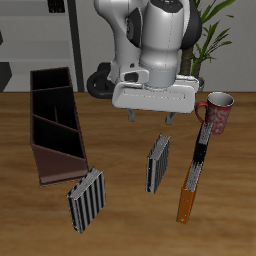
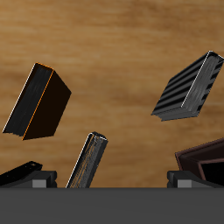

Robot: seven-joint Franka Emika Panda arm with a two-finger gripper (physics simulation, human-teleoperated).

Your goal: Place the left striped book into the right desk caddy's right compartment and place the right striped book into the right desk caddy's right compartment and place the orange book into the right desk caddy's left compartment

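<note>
Fingers [image 1: 134, 119] spread wide and empty, poised above left striped book [image 1: 158, 163], standing on edge mid-surface. Best to drop straight down, straddle the thin top edge, close squarely. Caddy [image 1: 55, 125] well apart across bare wooden surface [image 1: 120, 225]; plant [image 1: 215, 25] behind. From the wrist: same book [image 2: 92, 160] edge-on below, other striped book [image 2: 188, 87] apart, beside caddy [image 2: 206, 157].

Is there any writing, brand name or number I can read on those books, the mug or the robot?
None can be read.
The mug: a red and white pattern, no legible letters.
The narrow black book: pale page edges, no legible letters.
The orange book: plain, with a pale band.
The two striped books: stripes only.
The robot's white casing: no visible label.
</note>
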